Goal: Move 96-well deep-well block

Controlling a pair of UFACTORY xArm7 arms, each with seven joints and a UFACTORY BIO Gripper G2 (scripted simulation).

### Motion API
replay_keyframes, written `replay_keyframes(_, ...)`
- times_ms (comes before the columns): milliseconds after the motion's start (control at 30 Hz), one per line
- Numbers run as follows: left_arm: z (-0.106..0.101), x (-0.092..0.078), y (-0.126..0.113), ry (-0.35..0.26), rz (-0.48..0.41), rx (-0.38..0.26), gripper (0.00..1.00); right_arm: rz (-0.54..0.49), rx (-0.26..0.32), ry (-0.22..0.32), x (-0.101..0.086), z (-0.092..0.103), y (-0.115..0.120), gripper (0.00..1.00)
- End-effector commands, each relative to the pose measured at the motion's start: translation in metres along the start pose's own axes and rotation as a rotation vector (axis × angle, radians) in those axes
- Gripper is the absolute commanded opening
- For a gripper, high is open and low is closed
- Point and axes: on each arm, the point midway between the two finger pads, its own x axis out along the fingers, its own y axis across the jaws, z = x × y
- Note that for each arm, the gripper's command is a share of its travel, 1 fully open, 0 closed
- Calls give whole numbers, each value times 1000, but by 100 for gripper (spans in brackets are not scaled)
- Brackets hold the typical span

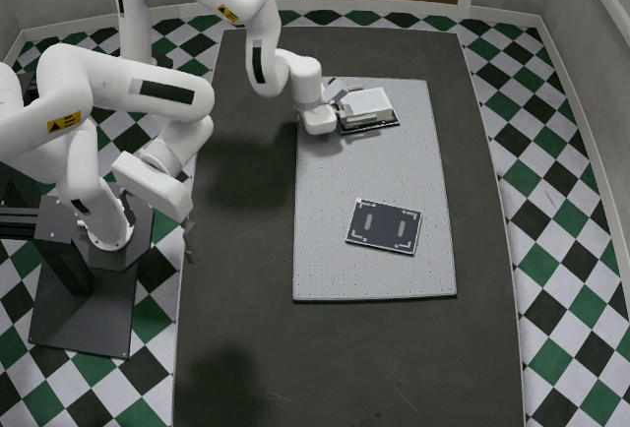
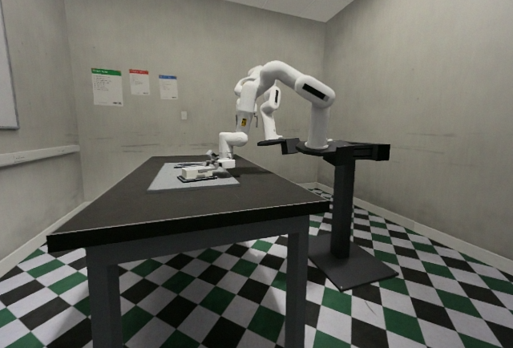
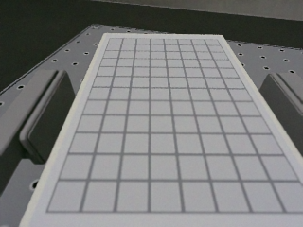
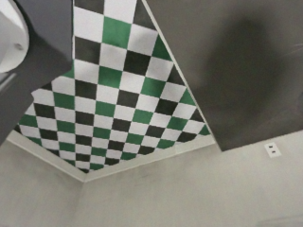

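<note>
Left gripper (image 1: 355,103) (image 2: 208,168) (image 3: 163,115), open, is straddling the deep-well block (image 1: 367,100) (image 2: 193,173) (image 3: 161,123) in N1 (image 1: 375,127) (image 2: 195,180), its fingers flanking the long sides; right gripper (image 1: 189,241), also open, is waiting farther off.

One camera is looking steeply down on the tabletop (image 1: 244,279) (image 2: 174,207) (image 4: 256,80); another is facing along it from one end, farther back and lower. They are sharing both arms. One wrist camera is peering closely over the block (image 1: 367,101) (image 2: 193,173) (image 3: 161,123), the other toward floor, wall and tabletop edge.
</note>
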Motion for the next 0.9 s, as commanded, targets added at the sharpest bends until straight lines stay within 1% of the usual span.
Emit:
replay_keyframes(0,-1,2,-1,-5,0,-4,37,-2,0,0,-1,0,0,100)
replay_keyframes(867,-15,2,-1,-5,0,-4,37,-2,0,0,-1,0,0,100)
